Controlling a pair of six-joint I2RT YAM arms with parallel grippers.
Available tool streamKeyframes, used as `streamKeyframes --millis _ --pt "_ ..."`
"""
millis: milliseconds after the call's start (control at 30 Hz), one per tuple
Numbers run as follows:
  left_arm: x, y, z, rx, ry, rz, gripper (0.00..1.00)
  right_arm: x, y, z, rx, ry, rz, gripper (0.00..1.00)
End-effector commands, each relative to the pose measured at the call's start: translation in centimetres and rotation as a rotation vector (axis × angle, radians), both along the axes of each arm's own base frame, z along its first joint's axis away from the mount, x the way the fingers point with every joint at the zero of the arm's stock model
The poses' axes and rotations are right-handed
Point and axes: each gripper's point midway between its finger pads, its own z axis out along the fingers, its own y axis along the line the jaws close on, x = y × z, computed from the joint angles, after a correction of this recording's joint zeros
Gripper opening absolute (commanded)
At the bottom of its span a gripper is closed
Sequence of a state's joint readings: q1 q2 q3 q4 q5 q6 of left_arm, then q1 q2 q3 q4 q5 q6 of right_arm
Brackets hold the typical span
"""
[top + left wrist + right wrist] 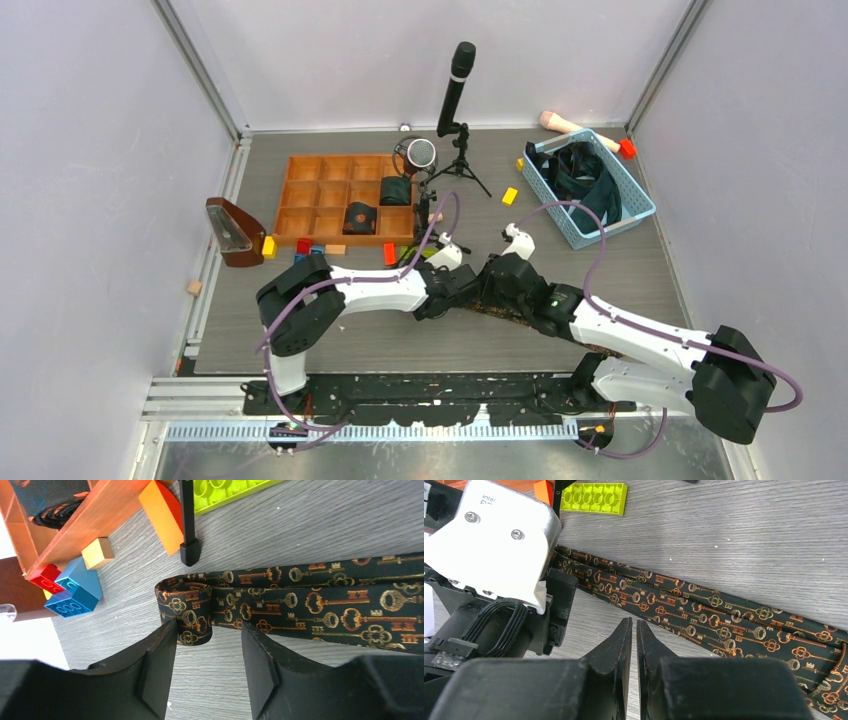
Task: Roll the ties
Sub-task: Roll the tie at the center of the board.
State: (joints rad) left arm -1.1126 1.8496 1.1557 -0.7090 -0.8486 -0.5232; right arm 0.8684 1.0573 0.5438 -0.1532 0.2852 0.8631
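A black tie with gold-brown key print point(310, 600) lies flat on the grey table. Its end is curled over into a small loop point(185, 611). My left gripper point(207, 632) is open, its left finger touching the loop and the other finger beside the flat part. My right gripper point(634, 625) is shut and empty, just off the near edge of the same tie point(704, 615). In the top view both grippers meet over the tie point(520, 315) at mid-table. Two dark rolled ties point(360, 217) sit in the wooden tray point(300, 195). More ties fill the blue basket point(640, 205).
A black microphone tripod point(455, 100) stands behind the grippers, one leg point(189, 520) close to the tie's loop. A lime brick plate point(594, 499), an orange block point(162, 515) and blue and red bricks point(75, 592) lie by the tray. A brown wedge-shaped object point(232, 232) stands at the left.
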Motion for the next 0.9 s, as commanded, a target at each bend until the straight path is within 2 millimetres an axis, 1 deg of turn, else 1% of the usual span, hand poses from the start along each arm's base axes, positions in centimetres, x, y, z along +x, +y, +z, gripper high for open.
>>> streamKeyframes --millis 0,100,200,433,500,733,867 --pt "0.3 -2.2 0.2 -0.098 -0.007 -0.001 0.51 0.7 -0.3 1.2 0.021 -0.039 -0.033 0.15" --pt "0.2 -2.8 0.0 -0.126 0.004 -0.009 0.46 0.6 -0.4 1.2 0.019 -0.039 -0.035 0.15" --pt "0.2 -3.1 0.0 -0.143 0.005 -0.013 0.39 0.6 -0.4 1.0 0.018 -0.036 -0.037 0.15" --pt "0.3 -3.0 0.0 -0.15 -0.004 -0.009 0.24 0.6 -0.5 0.6 0.007 -0.026 -0.038 0.15" --pt "0.4 -2.9 -0.1 -0.151 -0.005 -0.008 0.22 0.6 -0.5 0.4 0.003 -0.023 -0.04 0.14" --pt "0.6 -2.1 -0.2 -0.157 -0.002 0.009 0.23 0.6 -0.5 0.3 0.003 -0.023 -0.042 0.15" --pt "0.6 -1.5 0.6 -0.168 -0.012 0.021 0.23 0.7 -0.4 0.4 0.005 -0.025 -0.041 0.15"
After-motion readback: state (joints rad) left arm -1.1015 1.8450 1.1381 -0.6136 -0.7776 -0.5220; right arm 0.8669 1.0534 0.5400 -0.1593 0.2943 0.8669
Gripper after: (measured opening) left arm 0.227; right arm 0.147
